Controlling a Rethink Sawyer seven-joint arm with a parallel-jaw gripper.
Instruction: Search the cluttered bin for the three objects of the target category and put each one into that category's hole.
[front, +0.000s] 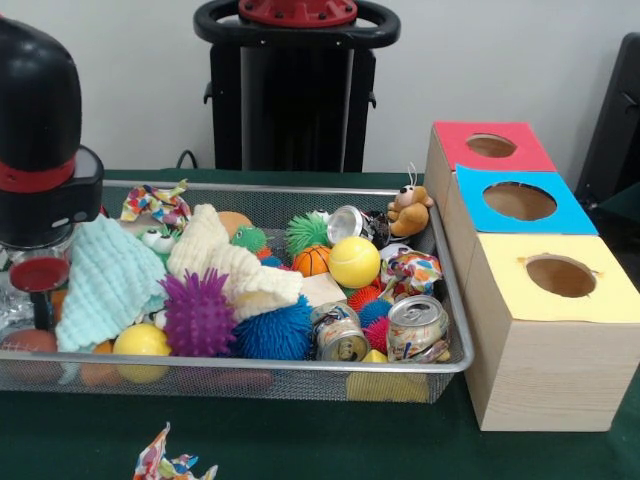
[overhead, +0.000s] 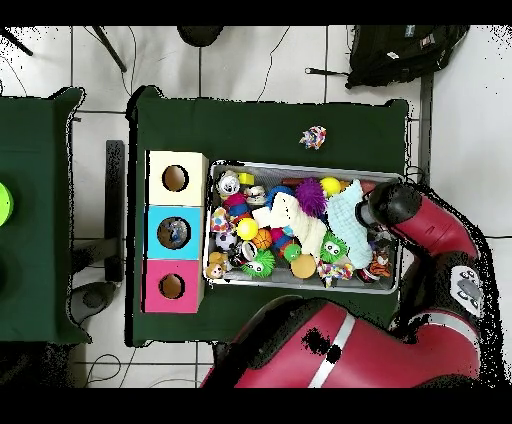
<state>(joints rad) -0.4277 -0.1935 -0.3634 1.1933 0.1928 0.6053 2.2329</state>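
The wire mesh bin (front: 300, 367) is full of toys, and it also shows in the overhead view (overhead: 300, 166). My gripper (front: 40, 298) hangs down into the bin's left end under the black and red wrist. In the overhead view the wrist (overhead: 390, 205) hides it. A clear creased plastic thing (front: 12, 300), maybe a bottle, lies beside the gripper, partly hidden. I cannot tell if the gripper touches it. No other clear bottle shows. The blue-panelled hole (front: 520, 201) is in the middle box to the right of the bin, and it also shows in the overhead view (overhead: 173, 233).
Shiny cans (front: 417, 328) (front: 338, 335) lie at the bin's front right. A pale green cloth (front: 105, 280), spiky balls (front: 198, 315), a yellow ball (front: 354, 262) and a plush toy (front: 408, 212) fill the bin. Red-panelled (front: 490, 146) and yellow-panelled (front: 560, 276) holes flank the blue one. A paper scrap (front: 165, 465) lies on the table.
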